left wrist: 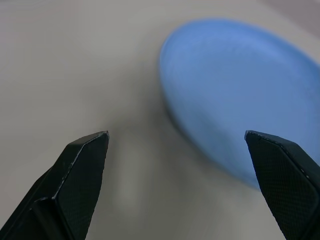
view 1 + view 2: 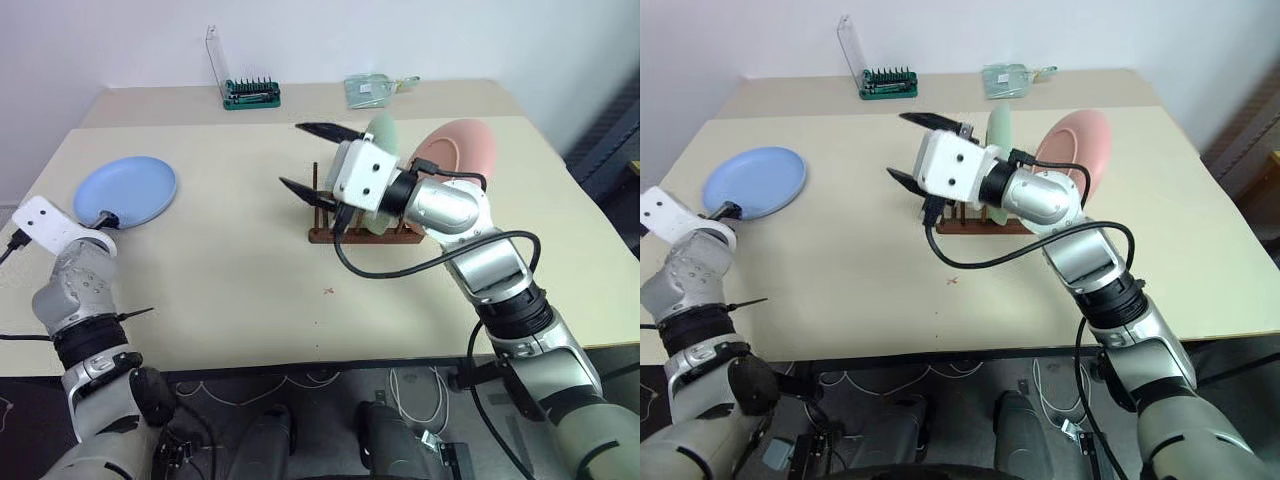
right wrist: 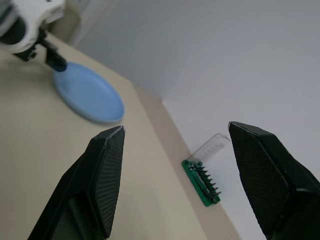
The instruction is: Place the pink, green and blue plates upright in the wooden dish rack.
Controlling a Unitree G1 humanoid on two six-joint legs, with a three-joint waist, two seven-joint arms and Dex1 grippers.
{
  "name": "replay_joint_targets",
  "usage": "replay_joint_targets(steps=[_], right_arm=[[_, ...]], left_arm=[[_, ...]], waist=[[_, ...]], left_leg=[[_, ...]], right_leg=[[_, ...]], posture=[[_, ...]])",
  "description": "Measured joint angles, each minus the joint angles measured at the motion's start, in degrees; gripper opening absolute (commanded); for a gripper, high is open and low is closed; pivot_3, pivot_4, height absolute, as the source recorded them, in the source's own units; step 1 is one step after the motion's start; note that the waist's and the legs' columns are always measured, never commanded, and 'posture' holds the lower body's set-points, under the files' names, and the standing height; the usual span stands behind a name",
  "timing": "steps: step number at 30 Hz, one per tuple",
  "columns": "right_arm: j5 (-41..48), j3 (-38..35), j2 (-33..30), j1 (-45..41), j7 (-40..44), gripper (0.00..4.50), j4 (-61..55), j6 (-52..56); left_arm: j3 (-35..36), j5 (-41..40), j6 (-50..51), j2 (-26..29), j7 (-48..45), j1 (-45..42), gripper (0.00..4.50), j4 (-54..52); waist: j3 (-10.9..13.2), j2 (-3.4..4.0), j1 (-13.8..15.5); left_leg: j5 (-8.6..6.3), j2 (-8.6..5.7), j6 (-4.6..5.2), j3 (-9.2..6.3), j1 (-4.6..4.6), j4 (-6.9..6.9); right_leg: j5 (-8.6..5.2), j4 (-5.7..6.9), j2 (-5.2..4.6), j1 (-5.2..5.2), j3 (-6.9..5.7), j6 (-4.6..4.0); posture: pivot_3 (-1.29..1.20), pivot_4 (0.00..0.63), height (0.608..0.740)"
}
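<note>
Here, a beige table is seen carrying everything, with the wooden dish rack set right of centre; its long axis is judged to run left to right across the table, pegs upright. Two plates are already stood on edge in it: the pink plate at the right end, leaning a little and facing left, and the green plate beside it, seen edge-on. The blue plate is left lying flat near the left edge, well apart from the rack, face up. The left gripper is held just at the plate's near rim with its fingers spread wide and nothing between them. The right gripper is held above the rack's left end, fingers apart and empty, pointing toward the far left. At the far edge a green-based tool holder and a small clear packet are left untouched. A slip is judged the main risk: a flat plate offers only a thin rim, so it could be pushed along the table rather than pinched. The standing plates could also be knocked by the right arm, which is close beside them.
</note>
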Motion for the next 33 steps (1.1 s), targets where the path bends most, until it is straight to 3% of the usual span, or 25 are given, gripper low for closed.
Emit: replay_joint_targets(steps=[6,7,10,16,23,29,33], right_arm=[[-2.49,0.21,0.59,1.69,1.9,3.37,1.49,-1.63],[-2.85,0.23,0.57,1.87,2.36,3.37,1.45,-1.72],[-3.36,1.63,-0.21,5.18,5.83,3.37,0.34,-0.66],[-3.9,2.56,-0.49,7.62,8.42,3.37,-0.44,1.55],[-4.35,2.41,0.09,7.61,9.0,3.37,-0.49,2.49],[-6.86,1.96,1.5,5.6,6.77,3.37,0.42,1.21],[-8.42,1.71,2.08,3.51,5.43,4.44,2.71,-0.05]], left_arm=[[0.91,-1.54,-0.59,3.3,-2.02,-5.26,4.47,11.69],[0.92,-1.55,-1.21,3.61,-2.08,-5.96,4.24,13.0],[0.92,-1.47,-4.44,5.27,-2.68,-8.07,3.17,18.97],[0.55,-1.49,-7.76,5.53,-4.11,-8.86,0.07,22.48],[-2.72,-1.52,-8.94,3.85,-7.74,-7.79,0.03,16.98],[-11.36,-2.06,-4.11,-2.26,-9.16,-1.93,0.03,-8.78],[-18.16,-3.55,2.3,-5.67,-8.67,-2.27,0.0,-24.08]], waist=[[0.0,0.01,-0.32],[-0.01,0.02,-0.31],[-0.03,-0.01,-0.28],[-0.03,-0.01,-0.33],[-0.03,0.0,-0.32],[0.0,-0.05,-0.07],[0.0,-0.05,-0.17]], left_leg=[[0.02,0.01,-0.03,0.01,0.04,-0.03],[0.02,0.01,-0.03,0.01,0.04,-0.04],[0.02,0.0,-0.03,0.02,0.05,-0.04],[0.02,0.02,-0.04,0.0,0.04,-0.05],[0.02,0.01,-0.04,0.02,0.04,-0.04],[0.04,0.01,-0.09,-0.01,-0.02,0.0],[0.04,0.01,-0.08,0.0,-0.01,-0.01]], right_leg=[[0.0,0.04,0.0,-0.01,-0.01,0.0],[0.0,0.04,0.0,-0.01,-0.01,0.0],[0.0,0.03,-0.01,0.0,-0.01,0.0],[0.0,0.05,-0.01,-0.02,-0.02,0.0],[0.01,0.04,-0.02,-0.01,-0.01,0.0],[0.01,0.03,-0.03,-0.02,-0.01,-0.01],[0.01,0.03,-0.03,-0.02,-0.01,-0.01]], posture=[[0.0,0.15,0.74],[0.0,0.15,0.74],[0.0,0.15,0.74],[0.0,0.15,0.74],[0.0,0.15,0.74],[0.0,0.15,0.74],[0.0,0.15,0.74]])
